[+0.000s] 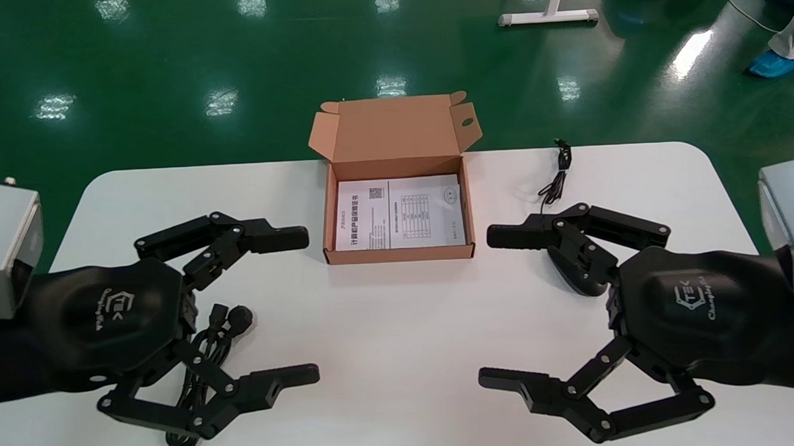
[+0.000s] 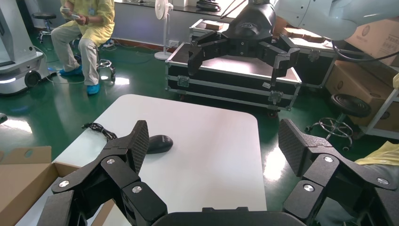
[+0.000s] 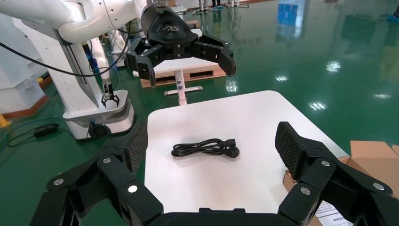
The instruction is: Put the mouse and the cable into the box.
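Note:
An open cardboard box (image 1: 398,249) with a printed sheet inside stands at the table's far middle. A coiled black power cable (image 1: 232,319) lies at the left, partly hidden under my left gripper (image 1: 311,305), which hovers above it, open and empty. In the right wrist view the cable (image 3: 202,149) lies whole on the table. At the right, a black mouse (image 1: 581,284) sits partly under my right gripper (image 1: 486,307), also open and empty. The mouse's thin cord (image 1: 557,171) trails toward the far edge. The left wrist view shows the mouse (image 2: 157,143) beside that cord (image 2: 99,129).
The white table (image 1: 401,328) has rounded corners with green floor beyond. The box lid (image 1: 394,127) stands up at the back. Each wrist view shows the other arm's gripper farther off: the right one (image 2: 242,47) and the left one (image 3: 181,52).

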Controlling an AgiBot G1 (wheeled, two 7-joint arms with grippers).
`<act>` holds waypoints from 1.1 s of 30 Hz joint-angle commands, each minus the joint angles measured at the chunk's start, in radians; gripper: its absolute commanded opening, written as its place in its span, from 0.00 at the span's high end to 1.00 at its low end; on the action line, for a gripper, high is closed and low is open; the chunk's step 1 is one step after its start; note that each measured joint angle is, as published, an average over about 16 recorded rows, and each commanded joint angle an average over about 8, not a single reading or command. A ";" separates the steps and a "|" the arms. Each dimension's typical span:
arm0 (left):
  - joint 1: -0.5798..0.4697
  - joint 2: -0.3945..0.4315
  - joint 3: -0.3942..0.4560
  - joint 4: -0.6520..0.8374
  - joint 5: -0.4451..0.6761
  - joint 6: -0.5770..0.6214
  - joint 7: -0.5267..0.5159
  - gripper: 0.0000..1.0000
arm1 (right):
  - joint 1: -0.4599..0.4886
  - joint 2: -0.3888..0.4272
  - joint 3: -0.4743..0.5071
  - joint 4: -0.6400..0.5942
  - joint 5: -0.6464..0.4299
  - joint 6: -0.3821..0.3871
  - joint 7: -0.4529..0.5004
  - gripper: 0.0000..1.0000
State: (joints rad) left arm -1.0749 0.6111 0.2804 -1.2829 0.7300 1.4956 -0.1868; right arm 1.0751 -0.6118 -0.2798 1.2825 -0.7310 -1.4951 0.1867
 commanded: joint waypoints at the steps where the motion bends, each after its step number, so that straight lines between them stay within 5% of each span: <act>1: 0.000 0.000 0.000 0.000 0.000 0.000 0.000 0.00 | 0.000 0.000 0.000 0.000 0.000 0.000 0.000 0.00; 23: 0.002 -0.001 0.001 0.000 0.001 0.001 0.000 0.00 | -0.002 0.005 -0.001 -0.004 -0.005 -0.003 -0.001 0.00; 33: 0.098 -0.019 0.014 0.017 0.059 -0.039 0.049 0.00 | -0.070 0.079 -0.006 -0.090 -0.127 0.041 -0.086 0.00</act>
State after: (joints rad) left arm -0.9773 0.5913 0.2908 -1.2696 0.7911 1.4483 -0.1326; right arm 1.0044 -0.5387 -0.2854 1.1860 -0.8536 -1.4451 0.1031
